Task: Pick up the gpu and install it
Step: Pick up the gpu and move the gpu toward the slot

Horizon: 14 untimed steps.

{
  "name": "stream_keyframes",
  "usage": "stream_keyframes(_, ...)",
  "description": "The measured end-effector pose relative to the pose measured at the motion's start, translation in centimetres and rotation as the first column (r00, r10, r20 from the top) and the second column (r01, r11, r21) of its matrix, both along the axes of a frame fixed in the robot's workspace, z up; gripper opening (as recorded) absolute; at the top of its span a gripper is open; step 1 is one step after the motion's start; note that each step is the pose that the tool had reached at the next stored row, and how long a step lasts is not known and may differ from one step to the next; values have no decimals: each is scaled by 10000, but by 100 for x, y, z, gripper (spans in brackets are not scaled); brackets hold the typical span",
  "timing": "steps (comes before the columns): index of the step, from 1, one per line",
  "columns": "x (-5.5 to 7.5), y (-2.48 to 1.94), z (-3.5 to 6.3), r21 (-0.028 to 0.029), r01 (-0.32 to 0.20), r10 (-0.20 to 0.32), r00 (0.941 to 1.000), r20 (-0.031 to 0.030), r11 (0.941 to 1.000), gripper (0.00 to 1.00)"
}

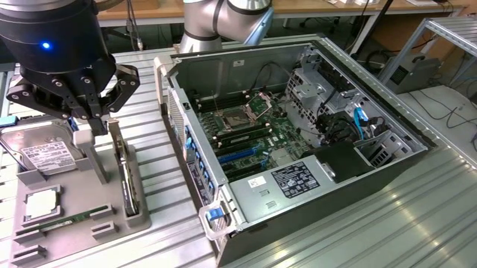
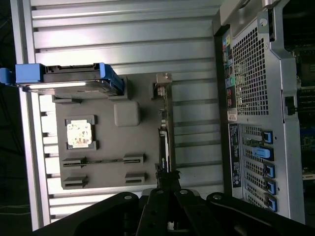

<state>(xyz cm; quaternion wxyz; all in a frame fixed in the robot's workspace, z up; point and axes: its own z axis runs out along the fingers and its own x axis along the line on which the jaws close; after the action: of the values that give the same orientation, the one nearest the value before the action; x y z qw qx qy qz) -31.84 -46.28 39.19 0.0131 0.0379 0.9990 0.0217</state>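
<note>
Ribbed metal workbench (image 1: 372, 223), beside an open computer case (image 1: 195, 72): the gripper (image 1: 103, 127) has its fingers pinched tight on nothing, near the upper edge of the gpu (image 1: 131, 190). The card stands on edge in the grey parts tray (image 1: 78, 192), along the tray's case-facing side.

A ribbed aluminium table (image 1: 358, 223) (image 2: 123, 34) of parallel metal slats carries everything. Two things lie directly on it, just beside each other with a strip of bare slats between. A grey moulded parts tray (image 1: 75, 192) (image 2: 142, 147) sits toward the exterior view's left, apparently flat on the ribs. An open desktop computer case (image 1: 320, 204) (image 2: 251, 64) lies on its side toward the exterior view's right.
</note>
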Motion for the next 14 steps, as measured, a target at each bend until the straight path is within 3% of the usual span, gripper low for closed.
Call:
stream_keyframes(6,0,0,0,0,0,0,10000,0,10000,11)
stream_keyframes(7,0,0,0,0,0,0,10000,0,10000,24)
stream_keyframes(8,0,0,0,0,0,0,10000,0,10000,24)
stream_keyframes(11,0,0,0,0,0,0,10000,0,10000,42)
stream_keyframes(14,0,0,-22,9,0,0,10000,1,10000,42)
